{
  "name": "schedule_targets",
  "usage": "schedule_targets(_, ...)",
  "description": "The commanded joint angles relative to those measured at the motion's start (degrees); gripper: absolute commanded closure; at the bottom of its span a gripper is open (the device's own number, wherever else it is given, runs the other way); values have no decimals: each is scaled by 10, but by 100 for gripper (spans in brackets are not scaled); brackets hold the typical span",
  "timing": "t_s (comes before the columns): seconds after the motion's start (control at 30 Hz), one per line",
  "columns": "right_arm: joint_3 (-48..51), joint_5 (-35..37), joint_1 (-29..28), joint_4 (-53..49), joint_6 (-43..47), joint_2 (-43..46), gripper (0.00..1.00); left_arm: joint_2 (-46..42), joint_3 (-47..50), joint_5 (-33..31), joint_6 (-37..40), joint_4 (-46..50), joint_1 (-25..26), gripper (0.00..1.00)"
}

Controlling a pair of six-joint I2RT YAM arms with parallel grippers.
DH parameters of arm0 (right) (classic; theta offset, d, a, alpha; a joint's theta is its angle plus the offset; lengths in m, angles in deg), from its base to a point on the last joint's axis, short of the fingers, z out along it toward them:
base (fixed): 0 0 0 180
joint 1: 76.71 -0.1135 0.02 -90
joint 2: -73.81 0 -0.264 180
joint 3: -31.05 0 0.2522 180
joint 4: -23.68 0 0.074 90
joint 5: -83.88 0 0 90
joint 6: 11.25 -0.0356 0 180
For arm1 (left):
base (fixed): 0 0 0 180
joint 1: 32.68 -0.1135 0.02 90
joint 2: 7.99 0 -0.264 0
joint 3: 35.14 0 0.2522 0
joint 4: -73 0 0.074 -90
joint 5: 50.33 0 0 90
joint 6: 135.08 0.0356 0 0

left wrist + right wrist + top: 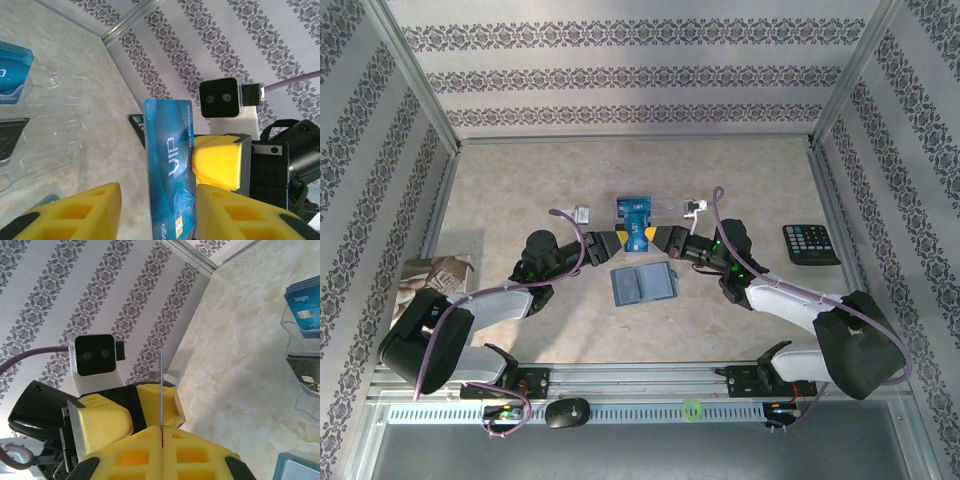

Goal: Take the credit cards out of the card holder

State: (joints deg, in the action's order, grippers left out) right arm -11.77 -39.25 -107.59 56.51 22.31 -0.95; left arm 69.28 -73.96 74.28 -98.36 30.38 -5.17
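While the right gripper [161, 429] pinches the blue VIP card [167, 160], the left gripper [159, 197] straddles it, jaws apart. This looks like a handover: the left must clamp before the right releases.

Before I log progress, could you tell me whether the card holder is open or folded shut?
Open: the card holder lies spread flat on the table, both halves showing.

Mid-table layout — 1 card between my 2 grippers.
I see the card [640, 236] at the table's [520, 180] centre, the left gripper [619, 240] just left of it and the right gripper [664, 239] just right. Behind it stands the clear stand [666, 207], cards [636, 208] in its tiers; before it, nearer the arm bases, the card holder [642, 285] lies flat on the table. The calculator [810, 243] sits well off to the right.
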Motion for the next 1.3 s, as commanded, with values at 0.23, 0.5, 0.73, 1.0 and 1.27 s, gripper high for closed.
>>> schedule_targets(0.23, -2, 10, -18, 73, -24, -36, 100, 20, 5, 27, -37, -95, -8, 82)
schedule_targets(0.5, -11, 5, -14, 76, -30, -58, 100, 15, -14, 45, -23, -37, -8, 100)
schedule_targets(0.73, 19, -7, 44, 1, -9, -14, 98, -50, -158, 55, 207, 361, -10, 100)
schedule_targets(1.0, 41, -16, 90, -65, 6, 24, 98, 66, -428, 10, 553, 769, -16, 100)
schedule_targets(1.27, 57, -26, 103, -72, 4, 30, 99, 197, -642, -65, 860, 958, -15, 100)
